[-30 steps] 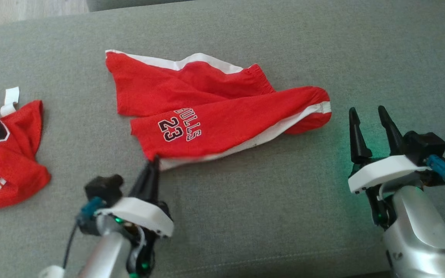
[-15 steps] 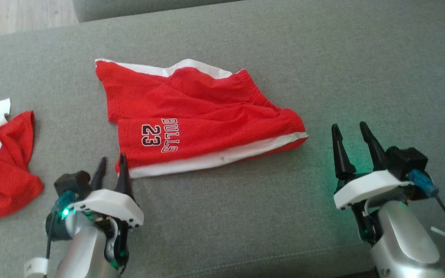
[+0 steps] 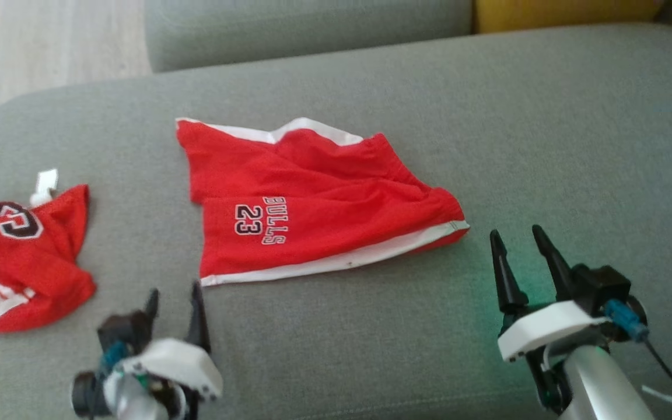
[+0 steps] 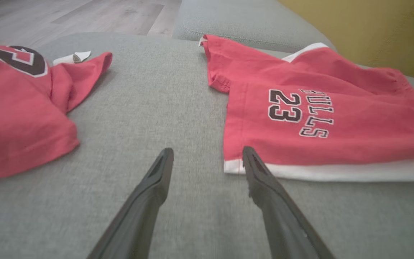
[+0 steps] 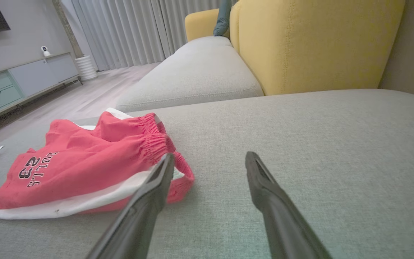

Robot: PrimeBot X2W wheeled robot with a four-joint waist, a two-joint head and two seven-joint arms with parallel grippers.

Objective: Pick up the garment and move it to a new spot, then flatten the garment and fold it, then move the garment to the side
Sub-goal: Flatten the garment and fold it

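Note:
The garment (image 3: 324, 198) is a pair of red shorts with white trim and "BULLS 23" print, lying folded over on the grey sofa seat (image 3: 371, 338). My left gripper (image 3: 174, 291) is open just below its near-left white-hemmed corner, holding nothing. In the left wrist view the shorts (image 4: 318, 118) lie beyond and right of the open left gripper (image 4: 207, 151), whose right fingertip sits by the hem corner. My right gripper (image 3: 515, 232) is open, right of the waistband end. The right wrist view has the shorts (image 5: 84, 162) left of the empty right gripper (image 5: 210, 155).
A crumpled red jersey (image 3: 21, 251) with a white tag lies at the seat's left end, also in the left wrist view (image 4: 20, 108). Another grey cushion (image 3: 307, 29) and a yellow backrest (image 5: 318, 43) stand behind. Wooden floor (image 3: 50, 41) lies past the far left edge.
My left gripper opened, let go of the shorts' near-left corner and drew back. The shorts settled flatter. The head camera shifted, so the whole picture moved.

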